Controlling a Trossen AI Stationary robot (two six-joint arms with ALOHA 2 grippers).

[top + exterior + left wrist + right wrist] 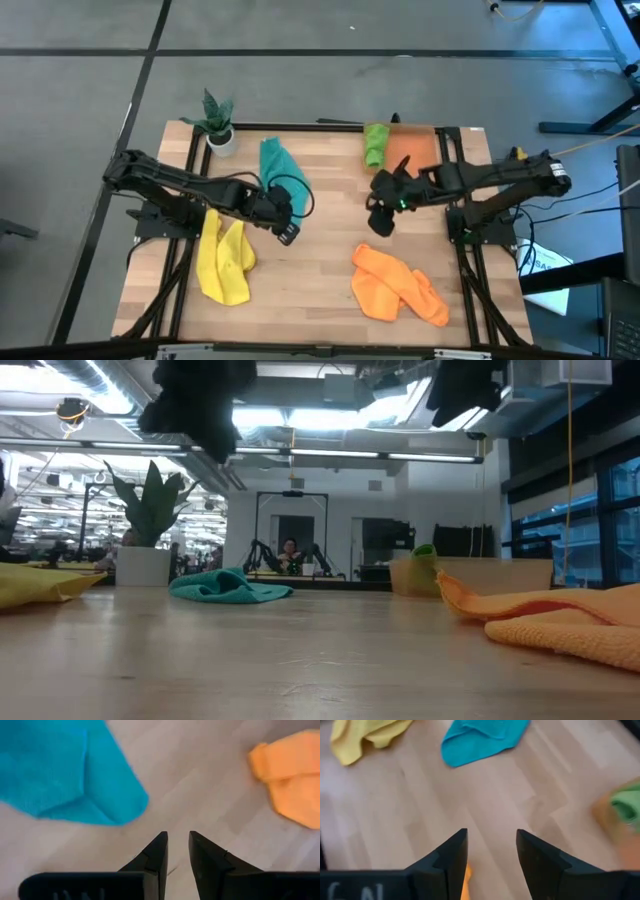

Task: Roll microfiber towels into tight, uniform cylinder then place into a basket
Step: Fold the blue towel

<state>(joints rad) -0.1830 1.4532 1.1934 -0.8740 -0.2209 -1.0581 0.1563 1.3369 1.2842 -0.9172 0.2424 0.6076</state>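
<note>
Four towels show. The yellow towel (222, 262) lies crumpled at the near left, the teal towel (278, 165) at the far middle, and the orange towel (395, 285) at the near right. The green towel (376, 145) lies in the left end of the orange basket (418, 150) at the far right. My left gripper (285, 230) hangs above bare wood between the teal and yellow towels, its fingers (155, 855) a little apart with nothing between them. My right gripper (382, 222) hovers open above the table between the basket and the orange towel, and is empty in the right wrist view (491, 845).
A small potted plant (218, 125) stands at the far left corner. Bare wood lies in the table's middle (320, 250) between the two grippers. In the low view both arms hang well above the tabletop, and the room shows behind.
</note>
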